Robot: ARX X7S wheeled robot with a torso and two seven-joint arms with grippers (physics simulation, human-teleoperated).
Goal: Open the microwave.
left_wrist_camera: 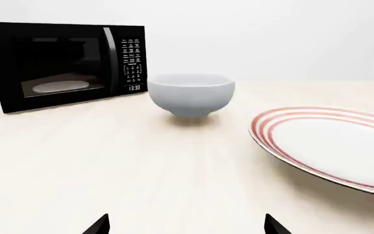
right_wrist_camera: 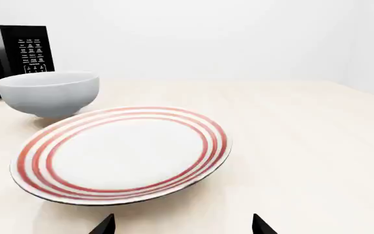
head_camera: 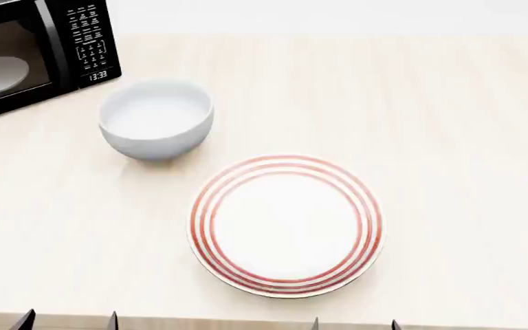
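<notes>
The microwave [head_camera: 35,51] stands at the table's [head_camera: 447,137] far left corner, its long side running left to right, its closed glass door and button panel facing the robot. A grey bowl [head_camera: 157,118] sits just beside it. Both the left gripper [head_camera: 67,321] and right gripper [head_camera: 356,323] hover at the near edge, fingertips spread apart, empty.

The microwave [left_wrist_camera: 64,66] shows 13:33 on its clock; the white button lettering is too small to read
</notes>
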